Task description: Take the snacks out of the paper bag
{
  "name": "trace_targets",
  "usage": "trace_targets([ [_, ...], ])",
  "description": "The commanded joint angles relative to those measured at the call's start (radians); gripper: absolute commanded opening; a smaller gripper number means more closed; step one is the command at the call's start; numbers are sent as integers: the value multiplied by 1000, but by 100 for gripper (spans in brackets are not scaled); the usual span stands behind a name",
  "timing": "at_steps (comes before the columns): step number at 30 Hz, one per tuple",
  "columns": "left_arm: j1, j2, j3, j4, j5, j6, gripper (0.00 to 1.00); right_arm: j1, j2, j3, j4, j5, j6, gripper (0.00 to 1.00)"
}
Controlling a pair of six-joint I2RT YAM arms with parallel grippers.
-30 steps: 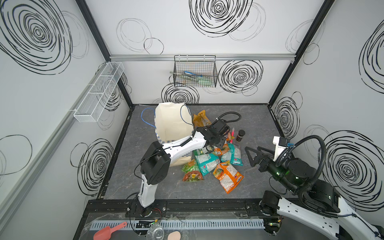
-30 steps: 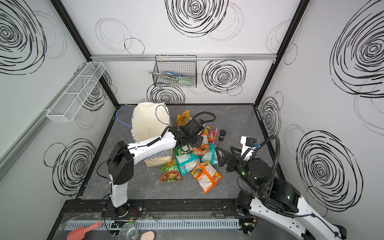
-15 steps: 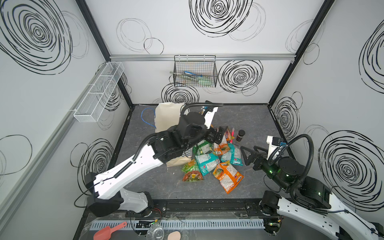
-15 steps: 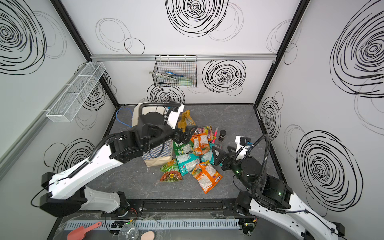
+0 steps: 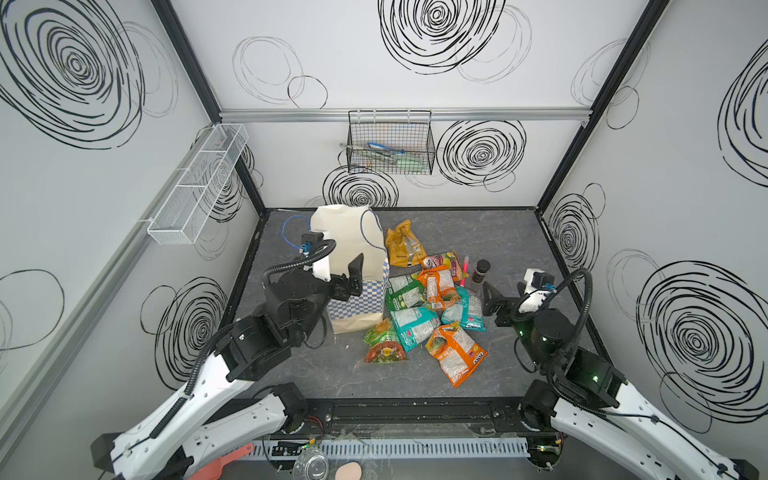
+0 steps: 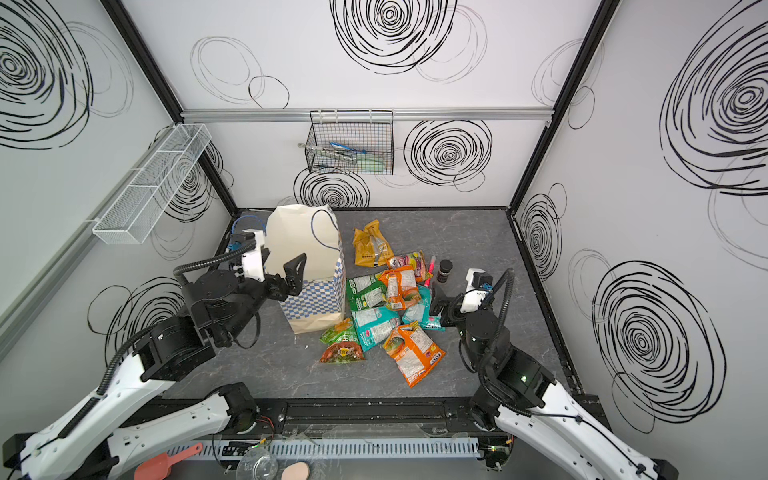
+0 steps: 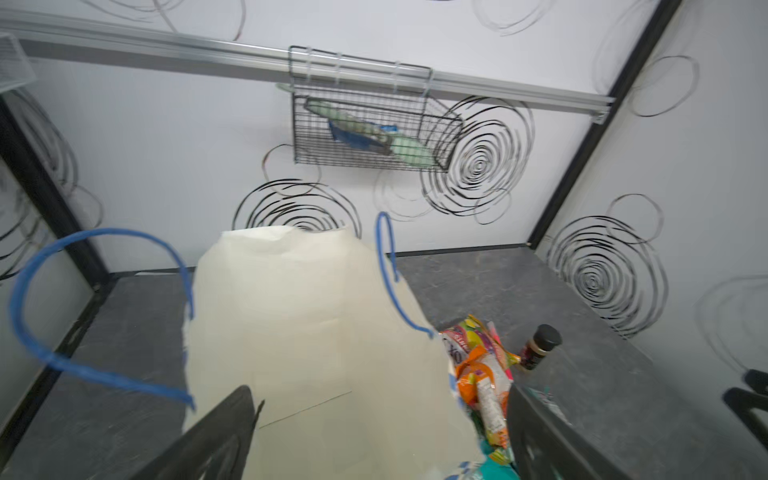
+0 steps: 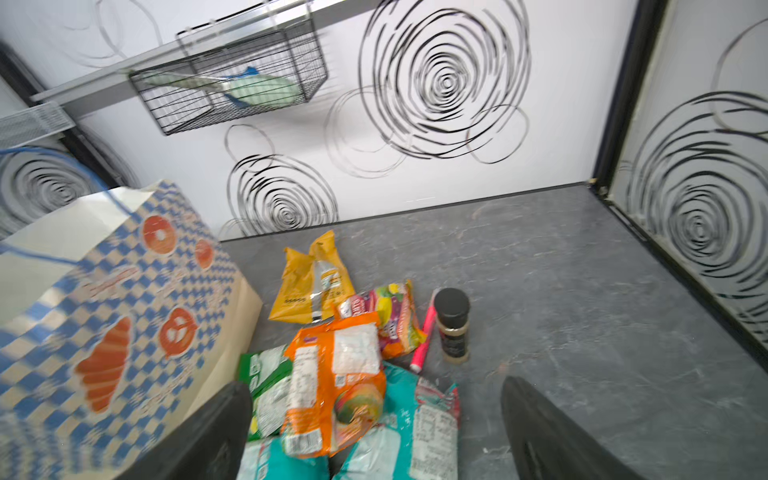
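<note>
Top view: left claw (image 5: 353, 276) gapes at paper bag (image 5: 345, 232).

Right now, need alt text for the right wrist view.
Open right gripper facing a pile of crinkly plastic snack packets, an orange one on top. A blue-and-white check paper bag stands on one side of the pile; a pink marker pen and a small dark-lidded jar are on the other.

Bright even light, blurred wrist views

A robotics lab test cell: swirl-scrawled white panels (image 5: 353, 62), black frame posts (image 5: 189, 62) and an aluminium rail (image 5: 498, 113) stand beyond the left gripper (image 7: 380, 399)'s jaws.
</note>
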Motion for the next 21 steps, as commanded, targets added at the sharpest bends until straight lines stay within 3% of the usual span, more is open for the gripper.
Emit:
trace_targets([
  [1, 121, -64, -37, 21, -36, -31, 96, -190, 36, -55, 146, -132, -39, 97],
  [8, 329, -214, -95, 83, -151, 0, 97, -653, 189, -227, 369, -397, 87, 97],
  [15, 359, -359, -256, 214, -385, 35, 99, -684, 354, -315, 614, -261, 38, 97],
  [18, 364, -377, -351, 253, -398, 15, 98, -702, 460, -303, 680, -175, 18, 97],
  [21, 391, -376, -437, 261, -415, -32, 97, -764, 564, -238, 661, -225, 44, 97],
])
